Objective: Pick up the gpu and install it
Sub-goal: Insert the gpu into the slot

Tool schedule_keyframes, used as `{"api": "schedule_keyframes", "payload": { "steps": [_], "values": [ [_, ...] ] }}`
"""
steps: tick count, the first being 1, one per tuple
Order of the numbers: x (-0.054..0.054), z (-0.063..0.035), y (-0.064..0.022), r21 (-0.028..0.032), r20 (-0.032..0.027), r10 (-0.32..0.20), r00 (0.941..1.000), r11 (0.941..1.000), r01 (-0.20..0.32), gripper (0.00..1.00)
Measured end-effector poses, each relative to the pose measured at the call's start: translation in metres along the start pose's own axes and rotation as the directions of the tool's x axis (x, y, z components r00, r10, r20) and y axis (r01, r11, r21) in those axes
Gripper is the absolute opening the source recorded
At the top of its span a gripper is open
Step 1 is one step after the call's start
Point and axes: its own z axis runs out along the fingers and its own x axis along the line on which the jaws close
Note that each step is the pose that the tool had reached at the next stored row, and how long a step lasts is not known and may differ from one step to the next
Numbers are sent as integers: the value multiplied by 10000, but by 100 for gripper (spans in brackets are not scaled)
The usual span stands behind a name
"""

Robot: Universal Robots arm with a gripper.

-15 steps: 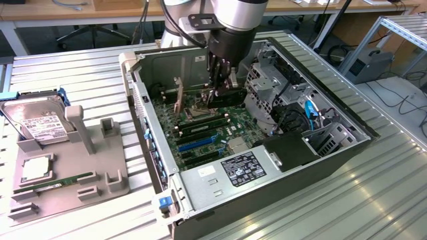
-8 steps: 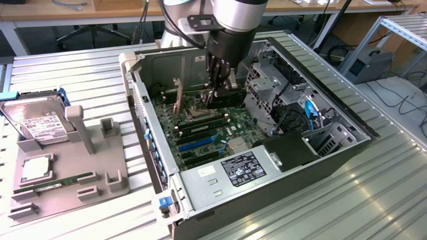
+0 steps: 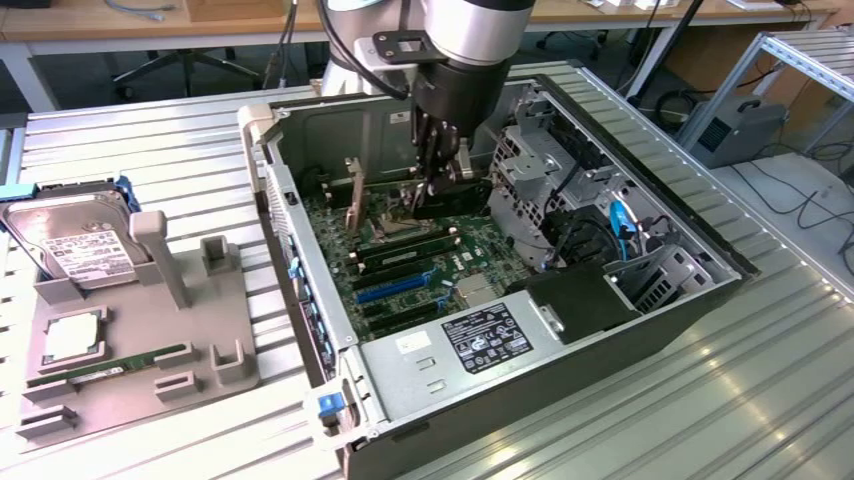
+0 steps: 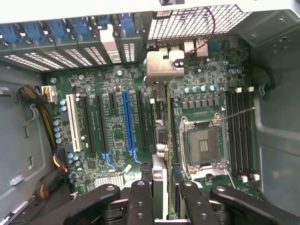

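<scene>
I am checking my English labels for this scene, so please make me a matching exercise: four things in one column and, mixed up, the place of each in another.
Things
1. gpu
2. hard drive
3. RAM stick
4. blue slot

Places
A. flat on the gray holder
B. empty, on the motherboard
C. in the tool, inside the case
D. propped up at the holder's end

Pairs: 1-C; 2-D; 3-A; 4-B.

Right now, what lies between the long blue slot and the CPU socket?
The gpu, edge-on, clamped in the gripper's jaws, with its silver bracket toward the case's rear slots. The wrist view shows this.
</scene>
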Motion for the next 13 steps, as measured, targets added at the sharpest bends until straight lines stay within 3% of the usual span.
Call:
{"api": "schedule_keyframes", "payload": {
  "steps": [13],
  "values": [
    [49, 14, 14, 1, 1, 1, 10000, 10000, -1, 27]
  ]
}}
